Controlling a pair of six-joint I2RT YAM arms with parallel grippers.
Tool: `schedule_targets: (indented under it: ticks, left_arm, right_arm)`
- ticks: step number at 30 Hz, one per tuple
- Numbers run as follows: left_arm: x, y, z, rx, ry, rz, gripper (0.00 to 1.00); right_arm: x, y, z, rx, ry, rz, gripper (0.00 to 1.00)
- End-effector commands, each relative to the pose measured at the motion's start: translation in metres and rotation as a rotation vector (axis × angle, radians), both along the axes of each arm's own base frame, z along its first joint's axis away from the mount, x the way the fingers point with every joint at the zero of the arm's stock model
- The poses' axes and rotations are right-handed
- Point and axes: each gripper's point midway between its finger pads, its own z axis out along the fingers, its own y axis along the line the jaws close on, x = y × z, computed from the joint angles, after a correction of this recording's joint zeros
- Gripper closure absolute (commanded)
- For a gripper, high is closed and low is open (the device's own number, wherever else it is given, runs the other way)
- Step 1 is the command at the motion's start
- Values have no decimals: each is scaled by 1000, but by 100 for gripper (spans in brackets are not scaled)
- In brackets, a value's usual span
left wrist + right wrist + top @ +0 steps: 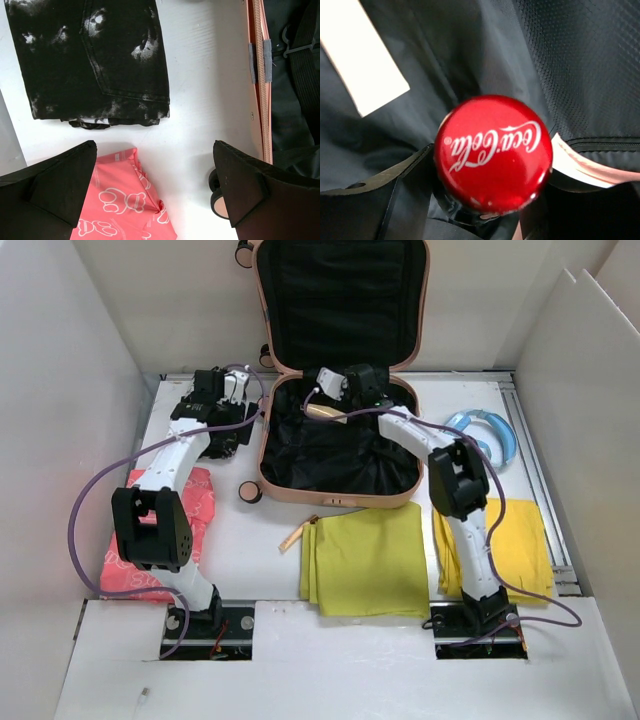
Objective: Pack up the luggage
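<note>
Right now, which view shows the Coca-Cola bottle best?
Right wrist: the Coca-Cola bottle fills the centre, red cap and logo readable, between the fingers of the right gripper, over the lining of the luggage. Top external: the gripper mostly hides it. Left wrist: not in view.

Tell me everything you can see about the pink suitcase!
The suitcase is peach-pink, with a hard-looking shell and rounded corners. It lies wide open on the white table, and its lid stands up at the back. Inside is crinkly black fabric lining. A small black wheel pokes out at its near left corner. The right gripper reaches into the bottom half, holding a red-capped bottle.
</note>
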Motion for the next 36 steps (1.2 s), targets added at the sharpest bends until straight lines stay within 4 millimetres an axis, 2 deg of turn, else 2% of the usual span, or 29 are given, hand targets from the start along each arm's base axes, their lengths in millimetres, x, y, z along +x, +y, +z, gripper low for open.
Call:
schedule_targets:
  ticks: [1,4,5,6,7,8,11,13,15,16,17,22,23,25,28,29,32,34,35,36]
  left_arm:
    - [1,-2,13,-13,-45,-18,0]
    - [-1,-6,10,-13,-36,-59,0]
    - [-1,-8,10,-14,-36,-78,0]
    - [-4,-12,4,-14,-23,-127,0]
    - [-10,-14,-8,-15,14,-154,0]
    - [-14,-17,-13,-18,32,-177,0]
    - [-26,-25,-29,-31,78,-268,0]
    - [-39,-30,-42,-42,123,-329,0]
    - [-49,-32,-46,-43,145,-370,0]
    - [-52,-37,-43,-55,141,-408,0]
    - [-59,-38,-48,-55,164,-438,0]
    - [-93,-49,-55,-75,231,-623,0]
    - [-93,-50,-54,-71,224,-645,0]
    - [-102,-48,-64,-67,254,-663,0]
    - [-110,-52,-65,-69,256,-740,0]
    - [-120,-53,-66,-78,283,-773,0]
    - [-129,-55,-67,-77,297,-849,0]
    - [-128,-50,-68,-54,305,-839,0]
    - [-128,-46,-66,-48,301,-818,0]
    - [-124,-42,-66,-53,293,-792,0]
  right_arm:
    - [22,-13,62,-84,-200,-139,100]
    - [29,-14,40,-117,-168,-159,100]
    - [29,-13,33,-123,-159,-158,96]
    - [30,-9,32,-101,-154,-142,84]
    - [27,-1,23,-88,-118,-97,66]
    - [26,3,19,-75,-99,-76,21]
    - [21,14,7,-23,-37,-38,2]
    - [18,17,4,15,-9,-38,0]
    - [20,8,-1,43,16,-49,0]
    - [20,10,4,53,12,-38,0]
    - [21,9,15,84,5,-26,0]
    - [8,11,33,155,13,57,0]
    - [6,6,43,184,6,47,0]
    - [2,7,50,219,24,72,0]
    - [-10,9,69,300,34,100,0]
    - [-14,12,74,321,35,117,0]
    - [-24,6,86,356,17,129,0]
    - [-31,3,90,364,18,125,0]
    - [-33,3,83,368,34,118,0]
    - [-35,-3,92,388,26,103,0]
